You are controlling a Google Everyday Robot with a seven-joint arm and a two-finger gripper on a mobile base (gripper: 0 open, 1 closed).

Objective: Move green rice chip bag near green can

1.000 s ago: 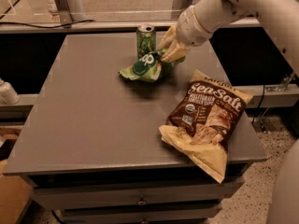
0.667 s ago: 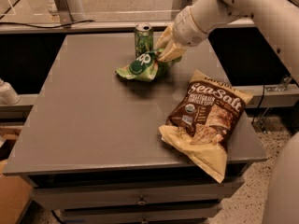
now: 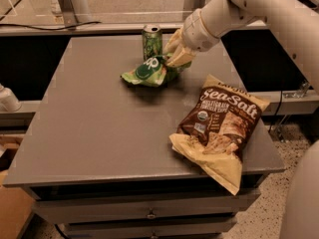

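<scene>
Reaching down-left from upper right | tool (image 3: 175,59) opening to release green rice chip bag (image 3: 147,71) | beside green can (image 3: 152,41)

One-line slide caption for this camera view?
Gripper starts to release crinkly bright green rice chip bag beside upright dark green can on grey table.

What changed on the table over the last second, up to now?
The tool, now opening at the right end of the green rice chip bag, has drawn it slightly toward the picture's left, just in front of the green can. The bag is being let go. The can shifted barely, if at all; the Sea Salt bag and the table stayed as they were.
</scene>
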